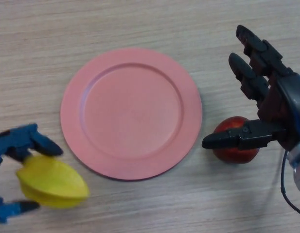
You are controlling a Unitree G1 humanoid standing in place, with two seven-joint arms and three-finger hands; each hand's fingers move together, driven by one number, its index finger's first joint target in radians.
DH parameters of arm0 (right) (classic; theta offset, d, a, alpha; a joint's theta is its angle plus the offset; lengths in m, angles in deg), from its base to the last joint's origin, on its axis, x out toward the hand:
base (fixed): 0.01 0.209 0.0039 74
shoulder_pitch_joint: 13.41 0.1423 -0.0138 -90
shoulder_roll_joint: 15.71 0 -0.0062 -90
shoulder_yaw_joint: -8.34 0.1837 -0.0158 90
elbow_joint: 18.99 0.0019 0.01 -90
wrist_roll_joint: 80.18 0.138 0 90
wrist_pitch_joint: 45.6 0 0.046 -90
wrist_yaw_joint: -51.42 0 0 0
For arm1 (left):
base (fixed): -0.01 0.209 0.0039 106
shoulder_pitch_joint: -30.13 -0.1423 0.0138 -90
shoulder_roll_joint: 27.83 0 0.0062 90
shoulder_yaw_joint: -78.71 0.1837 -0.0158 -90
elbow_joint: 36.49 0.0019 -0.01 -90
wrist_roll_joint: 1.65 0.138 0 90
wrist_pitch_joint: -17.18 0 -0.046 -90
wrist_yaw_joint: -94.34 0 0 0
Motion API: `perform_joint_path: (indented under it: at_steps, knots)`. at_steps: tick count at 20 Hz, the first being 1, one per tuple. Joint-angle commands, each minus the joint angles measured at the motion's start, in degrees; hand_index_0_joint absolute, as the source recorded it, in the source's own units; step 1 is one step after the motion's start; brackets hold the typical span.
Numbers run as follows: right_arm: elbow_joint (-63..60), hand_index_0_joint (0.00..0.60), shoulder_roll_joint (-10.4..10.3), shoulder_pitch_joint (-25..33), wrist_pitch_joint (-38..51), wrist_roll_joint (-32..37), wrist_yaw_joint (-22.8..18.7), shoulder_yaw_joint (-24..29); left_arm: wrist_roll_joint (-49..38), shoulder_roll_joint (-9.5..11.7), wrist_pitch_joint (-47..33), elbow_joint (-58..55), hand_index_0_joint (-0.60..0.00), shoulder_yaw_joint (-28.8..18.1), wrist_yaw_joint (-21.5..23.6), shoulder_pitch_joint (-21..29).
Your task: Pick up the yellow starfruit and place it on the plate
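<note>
The starfruit (52,182) sat pinched between the curled fingers (40,143) of my left hand (13,145), at seven o'clock off the pink plate (131,112), beside its rim. My right hand (266,102) hung spread above a red apple (233,145) on the surface (150,24).

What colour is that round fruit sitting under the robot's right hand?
Red, with a slightly darker patch. The fruit shows in the head view, partly behind the right hand.

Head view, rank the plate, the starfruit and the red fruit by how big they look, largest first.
1. Pink plate
2. Yellow starfruit, in the left hand
3. Red fruit, partly hidden behind the right hand, so less certain.
</note>
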Motion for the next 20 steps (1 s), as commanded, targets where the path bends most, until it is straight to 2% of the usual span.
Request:
perform_joint_path:
  at_steps: [1, 2, 3, 4, 6, 7, 8, 11, 12, 13, 16, 20]
  knots:
    - [5.4, 0.000, 1.5, 1.5, 4.7, 3.0, 0.0, 3.7, 2.1, 2.4, -7.9, -0.7, -0.600, 0.9, 3.4, 2.3]
    - [5.9, 0.000, 1.6, 1.2, 4.2, 3.4, 0.1, 4.0, 5.6, 2.0, -13.2, 2.6, -0.600, 4.0, 8.1, 3.3]
    - [6.1, 0.000, 1.7, 1.3, 4.0, 3.6, -0.1, 4.2, 7.0, 2.0, -14.0, 4.0, -0.600, 5.7, 9.9, 3.9]
    - [6.4, 0.000, 1.8, 1.4, 3.9, 3.8, -0.3, 4.5, 9.1, 2.3, -15.4, 6.5, -0.600, 8.2, 14.2, 5.3]
    - [6.6, 0.000, 1.9, 0.7, 4.3, 3.7, -0.3, 4.6, 12.5, 3.9, -19.6, 12.3, -0.600, 11.9, 22.3, 8.7]
    - [6.7, 0.000, 2.0, 0.6, 4.4, 3.5, -0.1, 4.6, 13.6, 4.4, -21.0, 14.5, -0.600, 13.1, 24.8, 10.0]
    - [6.8, 0.000, 2.1, 0.4, 4.6, 3.1, 0.1, 4.9, 16.2, 5.0, -24.5, 18.7, -0.600, 14.8, 31.2, 12.5]
    - [7.4, 0.000, 2.5, 0.0, 5.3, 3.2, 0.0, 5.8, 21.7, 6.2, -29.1, 26.1, -0.600, 17.8, 42.2, 17.9]
    - [7.4, 0.000, 2.6, -0.3, 5.7, 2.8, 0.2, 5.9, 25.0, 6.4, -30.8, 30.0, -0.600, 19.2, 48.6, 20.8]
    - [7.4, 0.000, 2.6, -0.5, 5.6, 2.8, 0.3, 6.0, 25.1, 6.2, -30.4, 31.6, -0.600, 20.0, 50.6, 22.2]
    - [7.9, 0.000, 3.0, -0.8, 5.2, 2.7, 0.8, 6.8, 21.5, 5.1, -28.1, 37.6, -0.600, 23.6, 50.5, 27.7]
    - [8.4, 0.000, 3.3, -1.3, 5.7, 3.1, 0.4, 7.9, 26.3, 5.0, -28.0, 42.0, -0.600, 25.2, 48.5, 28.4]
